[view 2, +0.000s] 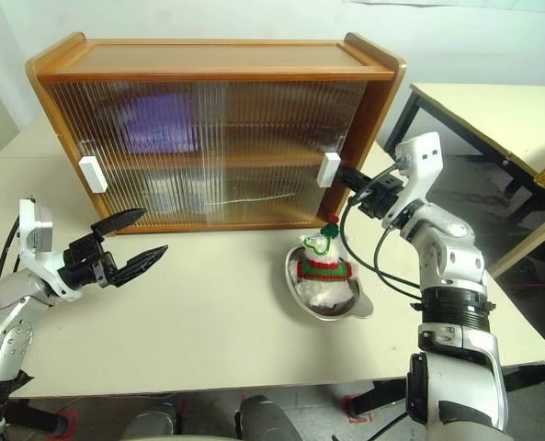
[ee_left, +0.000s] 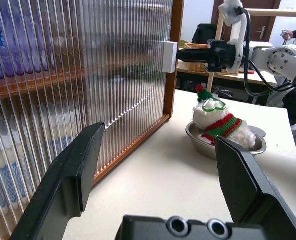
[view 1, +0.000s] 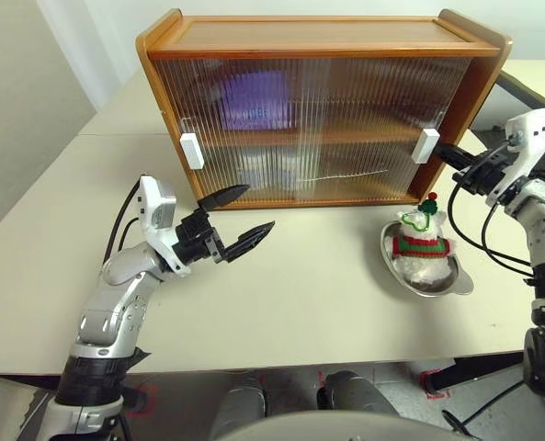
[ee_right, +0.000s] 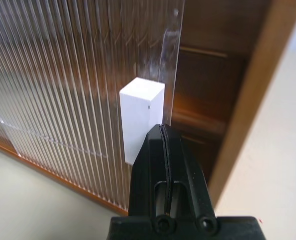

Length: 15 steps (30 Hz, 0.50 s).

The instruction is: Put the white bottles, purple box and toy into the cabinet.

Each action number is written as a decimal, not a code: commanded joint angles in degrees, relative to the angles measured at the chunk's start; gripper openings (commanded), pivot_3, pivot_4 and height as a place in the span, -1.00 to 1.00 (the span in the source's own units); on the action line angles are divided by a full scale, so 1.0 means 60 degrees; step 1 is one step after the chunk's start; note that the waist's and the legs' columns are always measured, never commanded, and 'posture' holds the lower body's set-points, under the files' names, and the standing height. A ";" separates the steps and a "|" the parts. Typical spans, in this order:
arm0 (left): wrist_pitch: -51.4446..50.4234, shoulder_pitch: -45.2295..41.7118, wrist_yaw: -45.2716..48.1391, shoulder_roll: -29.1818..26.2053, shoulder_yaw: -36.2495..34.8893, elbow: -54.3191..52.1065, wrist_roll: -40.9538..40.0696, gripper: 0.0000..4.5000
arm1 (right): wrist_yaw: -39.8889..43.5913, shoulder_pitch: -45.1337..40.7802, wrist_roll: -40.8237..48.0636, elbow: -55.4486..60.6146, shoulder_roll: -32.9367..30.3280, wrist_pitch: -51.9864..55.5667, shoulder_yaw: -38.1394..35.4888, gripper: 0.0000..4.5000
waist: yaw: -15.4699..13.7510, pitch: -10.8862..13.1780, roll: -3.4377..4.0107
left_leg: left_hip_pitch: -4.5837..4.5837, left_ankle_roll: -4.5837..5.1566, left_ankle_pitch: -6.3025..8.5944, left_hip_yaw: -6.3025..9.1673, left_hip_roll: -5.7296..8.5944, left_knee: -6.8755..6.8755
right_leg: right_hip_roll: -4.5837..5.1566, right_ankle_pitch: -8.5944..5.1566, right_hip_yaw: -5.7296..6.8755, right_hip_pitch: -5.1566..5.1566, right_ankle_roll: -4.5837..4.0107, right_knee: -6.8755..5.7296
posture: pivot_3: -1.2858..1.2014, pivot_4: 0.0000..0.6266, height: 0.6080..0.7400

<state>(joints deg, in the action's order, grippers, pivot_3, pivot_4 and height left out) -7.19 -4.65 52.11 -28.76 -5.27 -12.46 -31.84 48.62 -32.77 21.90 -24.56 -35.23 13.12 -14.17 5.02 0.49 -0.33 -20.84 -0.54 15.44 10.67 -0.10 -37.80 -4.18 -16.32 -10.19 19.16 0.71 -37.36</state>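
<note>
Wooden cabinet (view 1: 323, 37) holds one purple box (view 1: 254, 99); one toy (view 1: 421, 237) fills one metal dish (view 1: 456, 280) at four o'clock; left hand (view 1: 237, 220) apart, right hand (view 2: 344, 175) together.

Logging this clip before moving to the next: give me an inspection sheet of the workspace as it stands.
Surface: cream table.
Job's things: cabinet nearly closed; purple box and white bottles blurred behind its doors; toy outside, in a metal dish.
Clutter: nothing seen.
Hands: left hand open, empty; right hand shut, tips at the white door handle.
Cables: black, along both arms.
Surroundings: second table.
</note>
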 commanded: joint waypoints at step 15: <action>-0.0445 0.0276 0.0282 -0.0416 0.0103 -0.0167 -0.0028 1.00 | 0.0373 -0.0652 0.0093 0.1213 0.1184 0.0885 0.1157 -0.99 | -0.0112 -0.0004 0.0007 | -0.0003 -0.0003 -0.0002 0.0003 -0.0005 0.0009 | -0.0008 0.0013 0.0008 0.0019 -0.0027 -0.0001 | -0.02 -1.00 1.00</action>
<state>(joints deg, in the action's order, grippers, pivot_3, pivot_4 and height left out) -9.01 -3.33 53.32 -30.79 -5.29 -12.48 -31.96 50.60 -35.79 22.00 -18.63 -28.80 17.48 -8.37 4.35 0.47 -0.28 -20.85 -0.55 15.43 10.70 -0.15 -37.75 -4.22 -16.23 -10.14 19.29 0.53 -37.37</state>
